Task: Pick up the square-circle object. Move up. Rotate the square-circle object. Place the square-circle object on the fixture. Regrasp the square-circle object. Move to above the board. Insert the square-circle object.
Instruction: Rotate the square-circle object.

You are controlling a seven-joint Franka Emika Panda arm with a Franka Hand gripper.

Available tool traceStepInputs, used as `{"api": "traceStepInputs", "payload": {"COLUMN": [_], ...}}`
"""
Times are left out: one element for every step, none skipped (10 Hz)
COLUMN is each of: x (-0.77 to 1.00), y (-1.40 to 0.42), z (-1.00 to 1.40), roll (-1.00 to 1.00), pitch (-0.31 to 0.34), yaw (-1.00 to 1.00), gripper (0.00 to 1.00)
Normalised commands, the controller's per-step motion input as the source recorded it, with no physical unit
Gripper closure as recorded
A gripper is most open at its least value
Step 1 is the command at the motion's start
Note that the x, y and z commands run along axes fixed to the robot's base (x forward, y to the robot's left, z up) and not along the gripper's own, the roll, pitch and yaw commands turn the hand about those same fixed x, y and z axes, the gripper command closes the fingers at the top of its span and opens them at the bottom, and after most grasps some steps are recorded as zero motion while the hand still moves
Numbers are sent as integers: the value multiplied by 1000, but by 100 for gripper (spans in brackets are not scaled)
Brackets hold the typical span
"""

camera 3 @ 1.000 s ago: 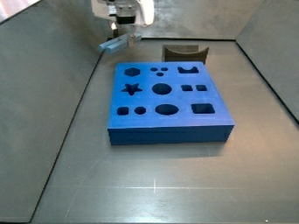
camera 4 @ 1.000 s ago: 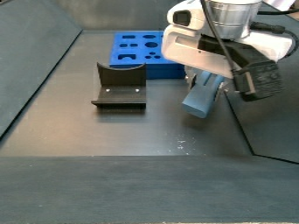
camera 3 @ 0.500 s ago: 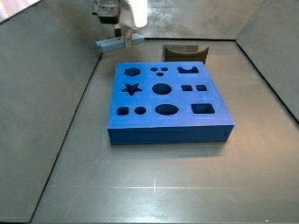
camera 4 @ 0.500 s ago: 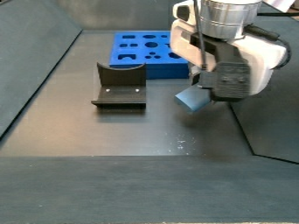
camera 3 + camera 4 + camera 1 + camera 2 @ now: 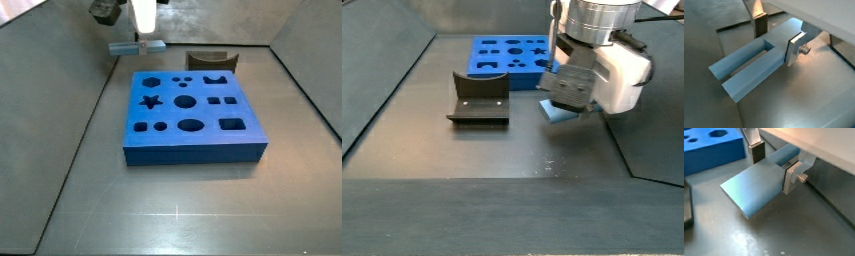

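Note:
My gripper (image 5: 777,37) is shut on the square-circle object (image 5: 747,65), a pale blue-grey peg with a long slot along one face. In both wrist views one dark pad and one silver plate clamp its middle, and the peg (image 5: 754,190) juts out from the gripper (image 5: 774,164). In a side view the gripper (image 5: 140,40) hangs high over the floor beside the board's far left corner, with the peg (image 5: 138,47) lying about level. The blue board (image 5: 194,115) lies flat. The dark fixture (image 5: 478,97) stands apart from the gripper (image 5: 569,98) and the peg (image 5: 557,112).
Grey walls enclose the floor on the sides and at the back. The fixture (image 5: 210,62) stands right behind the board's far edge. A corner of the board (image 5: 707,150) shows in a wrist view. A floor seam runs close to the gripper in a side view.
The gripper has turned at the wrist with the peg in it. The peg has swung from a steep tilt to nearly level.

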Motion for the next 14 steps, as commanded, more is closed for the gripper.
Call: {"api": "traceStepInputs", "payload": {"x": [-1, -2, -1, -2, -2, -2, -2, -2, -2, -2, -2, -2, -2, -2], "y": [14, 14, 14, 14, 14, 14, 14, 14, 14, 14, 14, 14, 14, 14], "z": [9, 9, 9, 9, 9, 9, 9, 9, 9, 9, 9, 9, 9, 9], "roll": [0, 0, 0, 0, 0, 0, 0, 0, 0, 0, 0, 0, 0, 0], "pitch": [-1, -1, -1, -1, -1, -1, -1, -1, -1, -1, -1, -1, -2, -2], "yaw": [-1000, -1000, -1000, -1000, -1000, -1000, -1000, -1000, -1000, -1000, -1000, -1000, -1000, -1000], "gripper": [100, 100, 100, 100, 100, 100, 100, 100, 100, 100, 100, 100, 100, 100]}}
